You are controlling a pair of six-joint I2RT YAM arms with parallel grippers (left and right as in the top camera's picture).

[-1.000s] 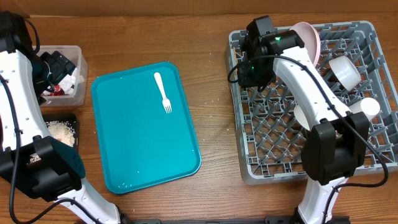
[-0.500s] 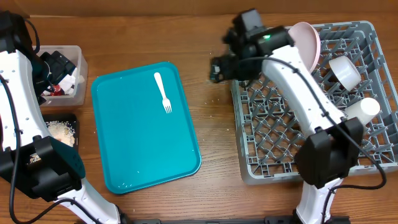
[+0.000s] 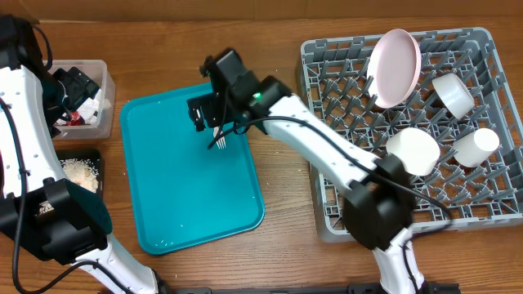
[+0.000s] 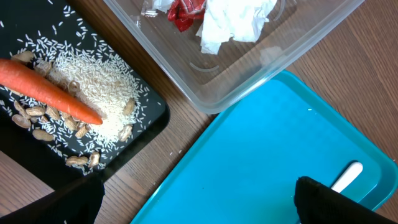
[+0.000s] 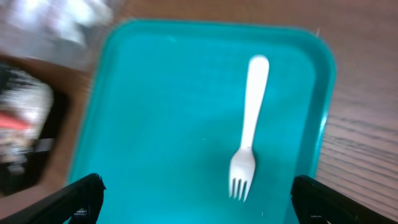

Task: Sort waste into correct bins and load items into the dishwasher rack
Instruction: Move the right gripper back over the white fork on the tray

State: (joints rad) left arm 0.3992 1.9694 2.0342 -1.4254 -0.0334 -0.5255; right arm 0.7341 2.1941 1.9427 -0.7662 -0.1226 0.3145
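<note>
One white fork lies on the teal tray seen from above, handle under the right tool, with the grey rack well apart across the bench. From the left wrist, the left tool is spread wide and empty near the clear tub. From the right wrist, the right tool is spread wide above the fork, which looks light, thin and slippery, so pinch mid-handle; the tray rim is near, both sides open.

Serving tray: mid-table.
Fork: on serving tray, toward its 1 o'clock corner.
Tub: 10 o'clock of serving tray; napkins and wrapper inside.
Flat tray: 8 o'clock; carrot on rice.
Rack: 3 o'clock; plate, bowls, cup inside.
</note>
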